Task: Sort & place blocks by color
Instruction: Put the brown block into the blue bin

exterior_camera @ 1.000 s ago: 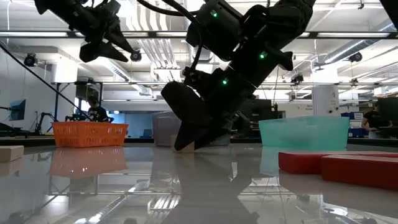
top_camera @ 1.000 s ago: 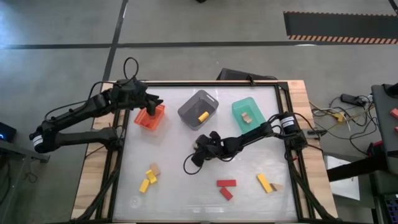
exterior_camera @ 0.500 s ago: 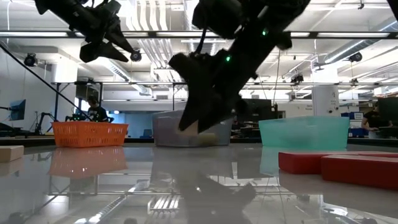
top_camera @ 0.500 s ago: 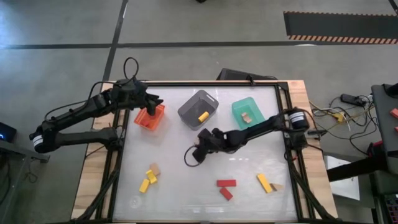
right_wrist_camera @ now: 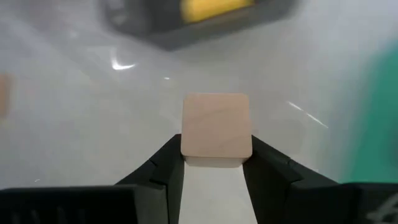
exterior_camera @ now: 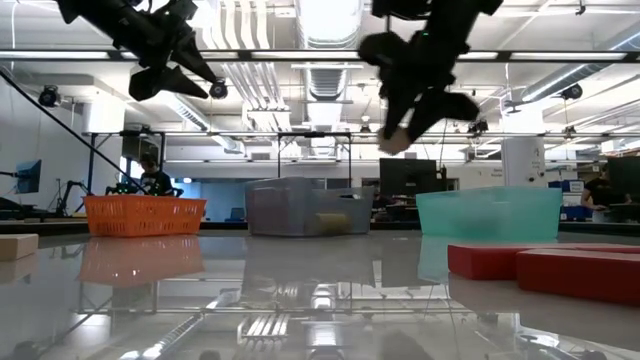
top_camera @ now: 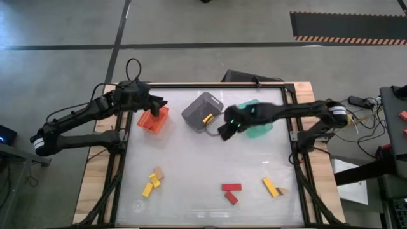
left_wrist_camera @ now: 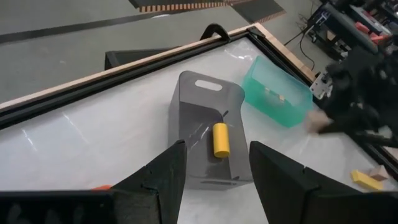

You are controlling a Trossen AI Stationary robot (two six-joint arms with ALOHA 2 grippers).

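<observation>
My right gripper (top_camera: 224, 130) hangs in the air between the grey bin (top_camera: 202, 109) and the green bin (top_camera: 259, 128), shut on a pale tan block (right_wrist_camera: 216, 127), which also shows high in the low view as the tan block (exterior_camera: 397, 143). My left gripper (top_camera: 161, 104) waits open above the orange bin (top_camera: 152, 120). A yellow block (left_wrist_camera: 221, 139) lies in the grey bin. Yellow and tan blocks (top_camera: 153, 180), red blocks (top_camera: 231, 191) and a yellow and tan pair (top_camera: 273, 187) lie flat on the table's near part. My right gripper pinches the tan block between its two fingers, one finger (right_wrist_camera: 166, 163) on each opposite side face (right_wrist_camera: 186, 146). The fingers slant downward from the table's right. The block is lifted clear of the table, well above the bins' rims in the low view.
The three bins stand in a row along the far side of the white table (top_camera: 191, 159). The green bin (left_wrist_camera: 273, 93) holds a tan block. Red blocks (exterior_camera: 540, 265) lie near the low camera on the right, a tan one (exterior_camera: 15, 246) on the left.
My right gripper has risen from the table's middle with the tan block, lifting it clear, and has swung toward the far right, toward the green bin. Its arm has bent more. My left arm has kept still.
</observation>
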